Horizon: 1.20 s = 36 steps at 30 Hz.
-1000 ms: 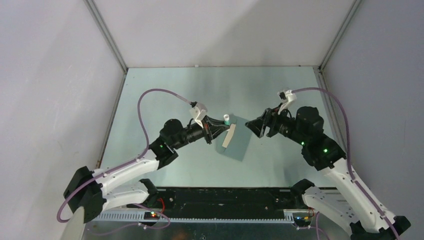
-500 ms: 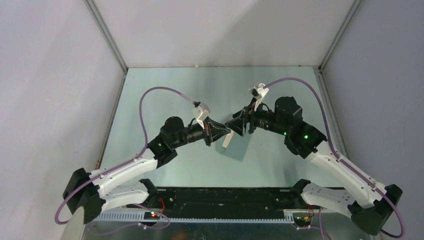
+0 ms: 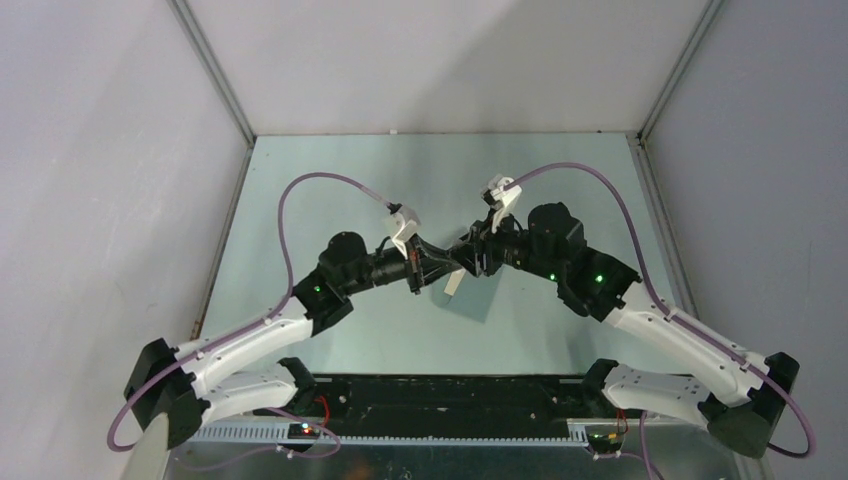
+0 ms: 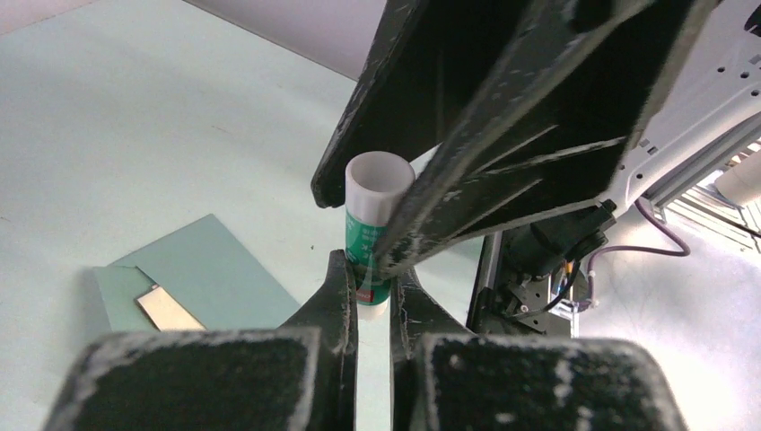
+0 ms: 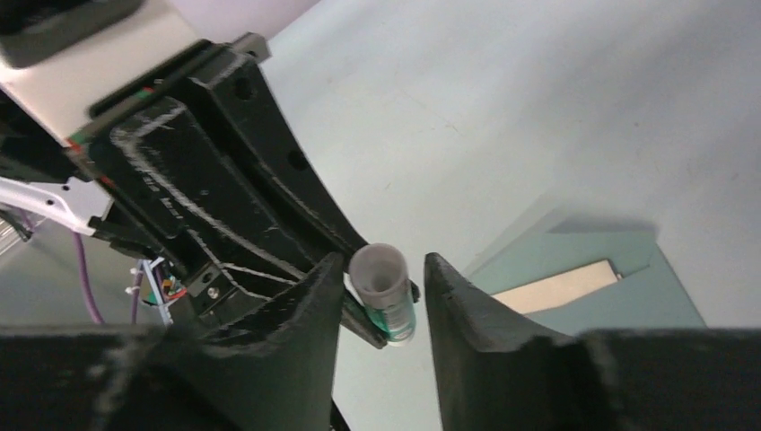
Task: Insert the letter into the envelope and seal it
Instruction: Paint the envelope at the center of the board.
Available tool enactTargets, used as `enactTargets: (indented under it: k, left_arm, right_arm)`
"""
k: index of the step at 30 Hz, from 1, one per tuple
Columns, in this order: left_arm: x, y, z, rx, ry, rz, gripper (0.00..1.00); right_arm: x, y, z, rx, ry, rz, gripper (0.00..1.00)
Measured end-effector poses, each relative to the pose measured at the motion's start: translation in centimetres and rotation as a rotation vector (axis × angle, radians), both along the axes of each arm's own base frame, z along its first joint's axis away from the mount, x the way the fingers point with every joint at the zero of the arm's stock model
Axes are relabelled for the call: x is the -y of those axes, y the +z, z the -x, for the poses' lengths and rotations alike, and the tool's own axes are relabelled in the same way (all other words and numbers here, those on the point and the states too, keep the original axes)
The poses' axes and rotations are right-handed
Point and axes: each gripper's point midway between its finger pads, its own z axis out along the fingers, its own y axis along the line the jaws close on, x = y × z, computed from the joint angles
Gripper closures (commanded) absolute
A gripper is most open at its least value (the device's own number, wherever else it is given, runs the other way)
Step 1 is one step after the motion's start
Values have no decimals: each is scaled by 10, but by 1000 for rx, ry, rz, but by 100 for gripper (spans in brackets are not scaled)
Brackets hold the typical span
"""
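Envelope (image 3: 487, 292) and letter (image 3: 454, 283) lie flat together on the pale green table (image 3: 330, 180), directly under the two meeting grippers and partly hidden by them in the top view. The envelope's long axis runs from the near side away toward the far wall, leaning a little to the right at its far end. The letter is tucked inside it, so only a narrow tan strip shows along the envelope's left edge. That strip follows the same long axis. From the left wrist, the envelope (image 4: 215, 274) shows a paler flap area on the side where the letter (image 4: 166, 310) peeks out. The right wrist view gives the same pairing of envelope (image 5: 628, 292) and letter (image 5: 556, 287).

Above them, the left gripper (image 3: 447, 262) is clamped on the lower end of a white-and-green stick (image 4: 372, 220). The stick's white end points away from the left fingers and almost straight at the right wrist camera. The right gripper (image 5: 384, 269) brackets that white end, its fingers apart, with a gap visible beside the stick (image 5: 386, 296) on at least one side.
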Motion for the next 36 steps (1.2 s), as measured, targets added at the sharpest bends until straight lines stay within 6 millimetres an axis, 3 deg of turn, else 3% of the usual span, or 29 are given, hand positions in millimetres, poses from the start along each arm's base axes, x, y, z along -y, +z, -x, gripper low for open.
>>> enactTargets:
  k: [6,10,12,14,15,17,20,23,25,30,33,36]
  left_arm:
    - [-1,-2,1,-7,-1,-8,100]
    - [-2,-4,1,-16,1,-14,100]
    - [-2,-5,1,-25,3,-16,100]
    - [-2,-7,1,-33,4,-21,74]
    - [-3,-7,1,-35,4,-22,46]
    - [-3,-9,1,-33,5,-31,23]
    - [-4,-6,-3,-52,30,-41,16]
    - [-7,0,-10,-74,80,-43,19]
    - [-12,0,-15,-96,120,-47,26]
    - [-24,-17,-29,-199,236,-72,62]
    - [-25,-38,-43,-293,309,-95,72]
    - [-19,-79,-52,-409,342,-169,78]
  right_arm:
    - [1,-9,-3,-16,-25,30,71]
    - [1,-12,-3,-20,-25,40,100]
    - [1,-14,-4,-21,-23,46,100]
    - [0,-16,-4,-25,-24,52,100]
    - [0,-17,-5,-26,-26,54,100]
    - [1,-18,-5,-32,-38,58,100]
    - [8,-19,-13,-25,-93,72,100]
    - [24,-22,-26,-4,-187,81,100]
    - [36,-26,-31,12,-244,84,100]
    - [64,-49,-42,28,-399,95,100]
    - [70,-71,-43,32,-437,87,100]
    - [73,-107,-37,50,-431,58,100]
